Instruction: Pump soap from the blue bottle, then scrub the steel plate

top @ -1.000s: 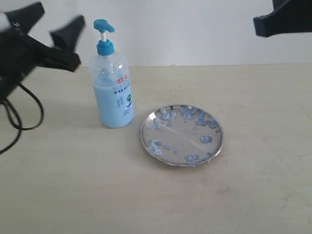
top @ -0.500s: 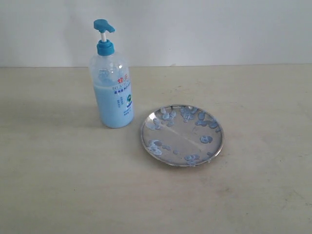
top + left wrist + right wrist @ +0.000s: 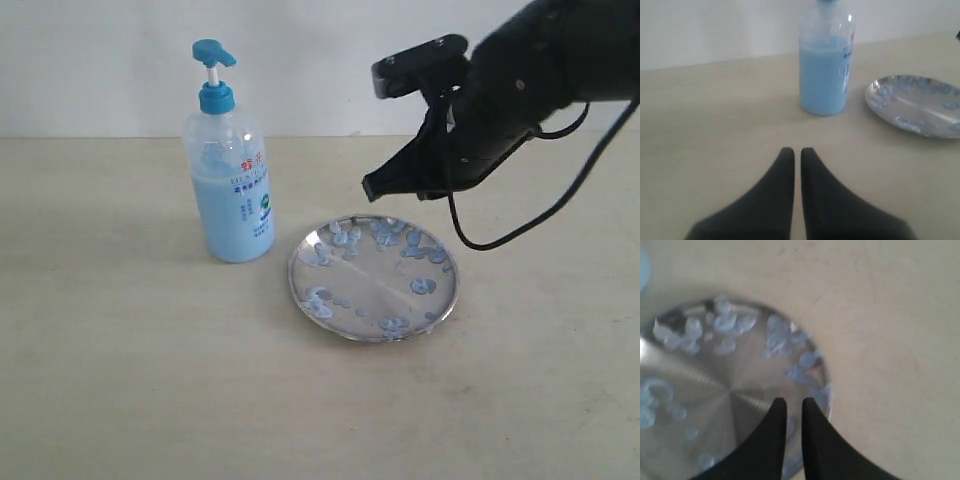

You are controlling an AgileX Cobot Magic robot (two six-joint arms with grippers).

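Observation:
The blue bottle [image 3: 228, 170] stands upright on the table, its lower part filled with pale blue soap [image 3: 232, 218]. Right of it lies the steel plate [image 3: 373, 277], speckled with bluish soap blobs. My right gripper [image 3: 372, 186] hangs above the plate's far rim, shut but for a narrow gap, holding nothing. Its wrist view shows the fingertips [image 3: 794, 404] over the steel plate [image 3: 715, 390] near its edge. My left gripper [image 3: 797, 152] is shut and empty, low over the table, short of the blue bottle [image 3: 824, 65] and steel plate [image 3: 917, 105]. It is outside the exterior view.
A pale wall [image 3: 320, 60] runs behind the beige table [image 3: 150, 380]. The right arm's black cable [image 3: 520, 225] loops down beside the plate's far right side.
Both arms were at the top corners a second ago, then out of the exterior view. Now the right arm has come in over the plate's far side; the left stays out.

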